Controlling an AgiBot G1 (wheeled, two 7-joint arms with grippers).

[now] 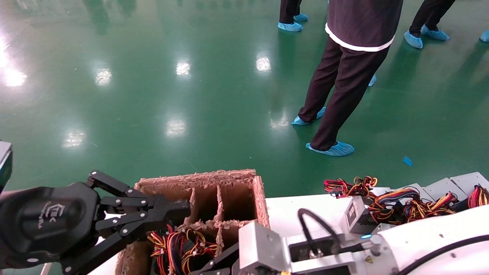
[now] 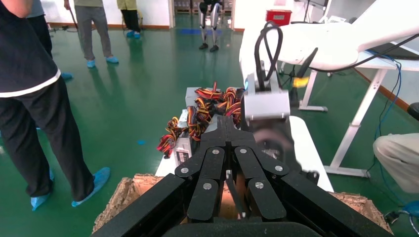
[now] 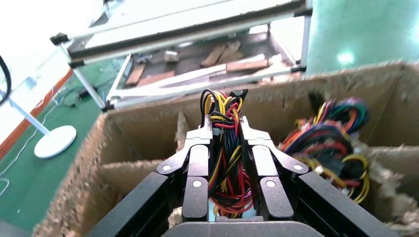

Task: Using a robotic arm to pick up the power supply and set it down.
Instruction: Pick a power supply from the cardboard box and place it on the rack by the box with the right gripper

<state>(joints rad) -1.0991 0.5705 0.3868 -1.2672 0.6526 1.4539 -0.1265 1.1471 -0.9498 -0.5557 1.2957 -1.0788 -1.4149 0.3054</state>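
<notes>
1. Brown divided cardboard carton (image 1: pixel 229 191) at the white desk's (image 1: pixel 290 210) left end; red, yellow and black wire bundles (image 1: pixel 179 248) in its near cells.
2. Right wrist view only: right glossy black gripper (image 3: pixel 226 129) inside the carton, fingers (image 3: pixel 200 140) closed on a wire bundle (image 3: pixel 225 148); silver-grey power supply box hidden.
3. Left glossy black gripper (image 1: pixel 179 208) over the carton's left edge, fingers together, holding nothing.
4. At least three silver-grey metal power supplies (image 1: pixel 357 215) along the desk's right end.
5. Person in dark trousers (image 1: pixel 336 88) on the green floor (image 1: pixel 153 76).

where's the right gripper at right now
The right gripper is down in the cardboard carton, at the bottom middle of the head view, its fingers closed around a bundle of coloured wires.
</notes>
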